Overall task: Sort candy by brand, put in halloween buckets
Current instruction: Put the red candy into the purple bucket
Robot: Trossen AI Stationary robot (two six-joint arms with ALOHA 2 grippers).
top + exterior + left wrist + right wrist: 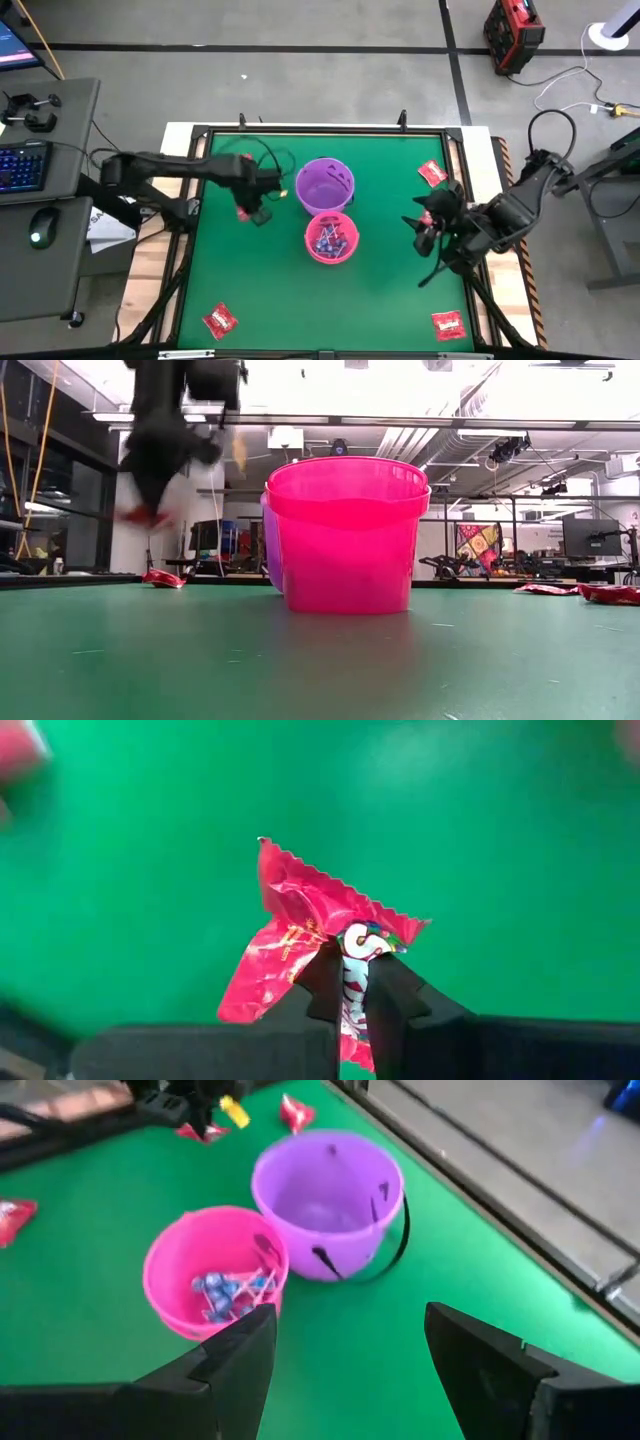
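Note:
My left gripper [352,975] is shut on a red candy packet [300,920] and hovers above the table, left of the purple bucket [325,185]; the low view shows this gripper [150,495] raised off the green mat. The pink bucket [331,238] stands upright just on the near side of the purple one and holds several blue-headed lollipops [228,1292]. The purple bucket [325,1195] looks empty. My right gripper [350,1345] is open and waits right of the buckets [432,228], touching nothing. My left gripper pinches the red packet between its two fingers [325,982], on a crumpled part near the packet's edge with white marks [358,942]. The fingers point down from above. The packet is lifted clear of the table and sticks out below the fingertips [143,515].
Loose red packets lie flat on the green mat: one near the far right [432,173], one at the near left [220,320], one at the near right [449,324], and what looks like one near the far edge [295,1113]. A raised frame [300,130] borders the mat.

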